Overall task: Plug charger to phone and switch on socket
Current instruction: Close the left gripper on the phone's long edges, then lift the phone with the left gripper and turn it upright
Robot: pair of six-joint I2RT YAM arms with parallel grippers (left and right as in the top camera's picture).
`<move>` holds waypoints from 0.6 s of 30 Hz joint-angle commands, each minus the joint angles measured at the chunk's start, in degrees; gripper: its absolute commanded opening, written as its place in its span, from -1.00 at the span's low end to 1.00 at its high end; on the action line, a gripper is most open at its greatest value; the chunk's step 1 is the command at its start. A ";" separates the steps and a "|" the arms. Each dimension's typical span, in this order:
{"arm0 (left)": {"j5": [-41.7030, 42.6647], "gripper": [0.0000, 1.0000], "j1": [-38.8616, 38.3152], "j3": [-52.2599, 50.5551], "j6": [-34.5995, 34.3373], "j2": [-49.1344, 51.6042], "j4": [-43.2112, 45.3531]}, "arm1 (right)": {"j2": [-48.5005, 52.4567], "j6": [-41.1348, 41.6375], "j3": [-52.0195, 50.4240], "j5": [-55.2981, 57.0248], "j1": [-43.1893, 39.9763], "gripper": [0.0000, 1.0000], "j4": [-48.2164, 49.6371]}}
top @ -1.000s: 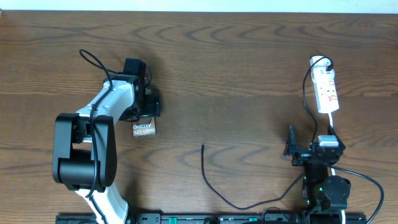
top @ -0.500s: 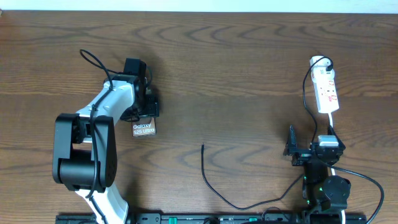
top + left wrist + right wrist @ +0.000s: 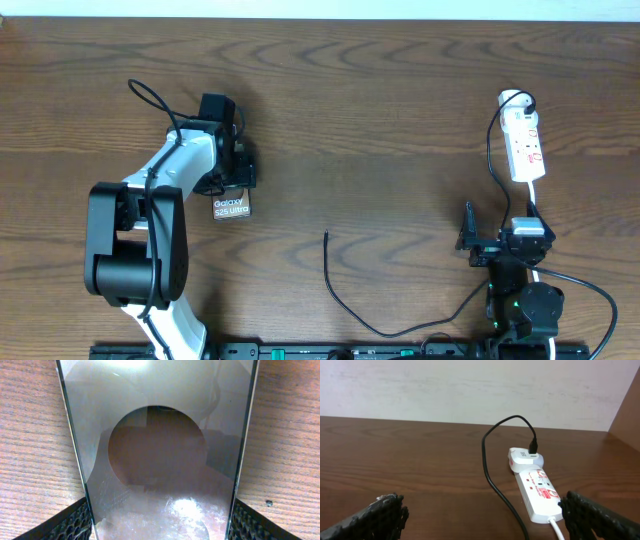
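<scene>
- Firmly pinching phone (image 3: 231, 208) by both long edges, toward left edge: left gripper (image 3: 159, 522), arm bent, reaching from front edge
- Spread wide, holding nothing: right gripper (image 3: 480, 512), raised over right side of table, facing socket (image 3: 537, 491)
- Loose near middle of table: charger (image 3: 340, 290) tip

Left of centre in the overhead view, the slim dark brown glossy rectangular phone (image 3: 230, 208) carried pale lettering: "Galaxy" above what looked like "S25 Ultra". Near the right edge, the small white elongated plastic power strip (image 3: 526, 150) bore red marks, too small to read from overhead and no clearer in the right wrist view.
</scene>
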 commanded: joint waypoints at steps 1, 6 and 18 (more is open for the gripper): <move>-1.64 -0.38 -0.09 -0.63 -0.11 1.20 -0.28 | -0.31 0.72 -0.04 -0.07 -0.24 0.99 -0.22; -1.62 -0.38 -0.09 0.35 -0.11 -1.44 -0.26 | -0.31 0.72 -0.04 -0.09 -0.24 0.99 -0.22; -0.79 -0.38 -0.09 0.50 -0.11 -8.87 -0.33 | -0.31 0.72 -0.04 -0.07 -0.24 0.98 -0.22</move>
